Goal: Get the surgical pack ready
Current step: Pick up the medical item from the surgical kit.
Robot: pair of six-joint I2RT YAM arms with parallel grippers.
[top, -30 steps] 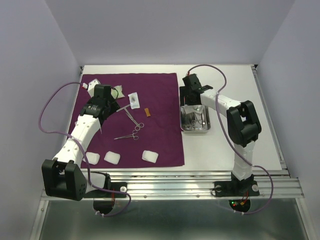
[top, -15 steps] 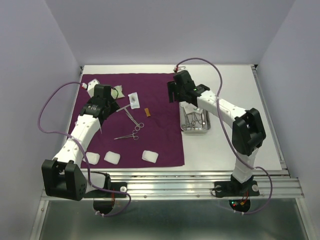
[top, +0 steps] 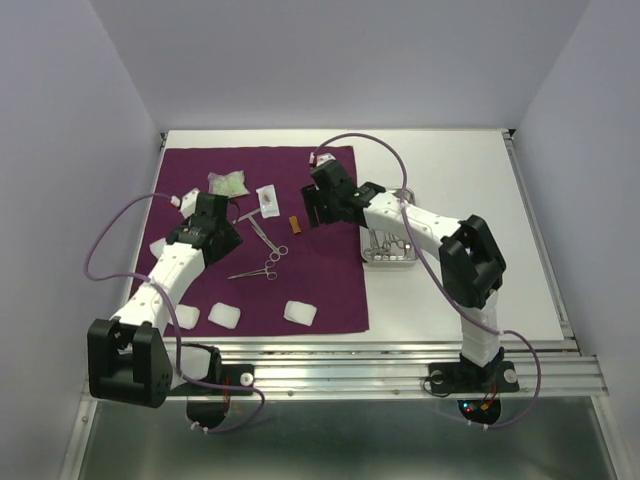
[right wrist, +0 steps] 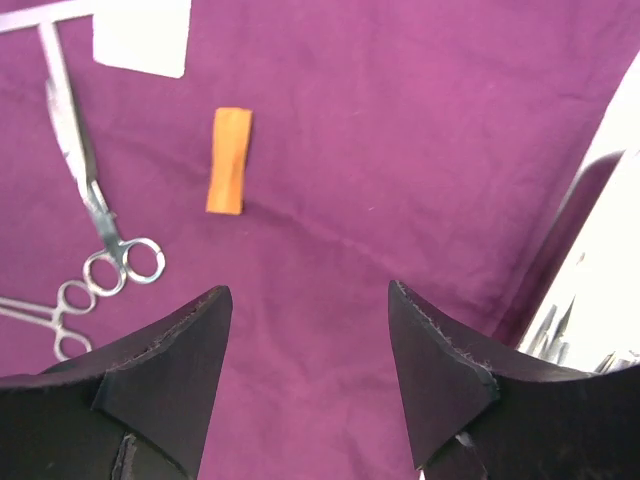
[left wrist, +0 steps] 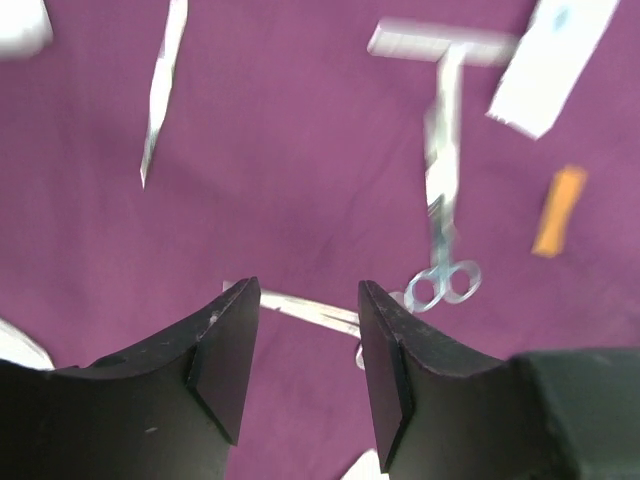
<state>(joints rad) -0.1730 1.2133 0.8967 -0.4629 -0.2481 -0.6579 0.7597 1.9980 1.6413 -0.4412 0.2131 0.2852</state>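
Purple drape (top: 330,280) lies flat over the counter's left half, probably as the wrap. Forceps (top: 258,270), scissors (top: 262,235), gauze pads (top: 298,312) and an orange packet (top: 294,224) are spread apart on it for easy picking. The steel tray (top: 392,259) sits just off its right edge, holding instruments. The left gripper (left wrist: 305,300) hangs spread and empty over the forceps. The right gripper (right wrist: 310,300) does likewise near the packet. No writing is readable.

Upper right of frame: bare counter (top: 470,170), open passage.
Centre: right arm (top: 420,218) crosses above steel tray (top: 392,259), blocking its upper part.
Under right pincer (right wrist: 310,290): bare drape (right wrist: 350,150); orange packet (right wrist: 229,160), scissors (right wrist: 72,130) at upper left.
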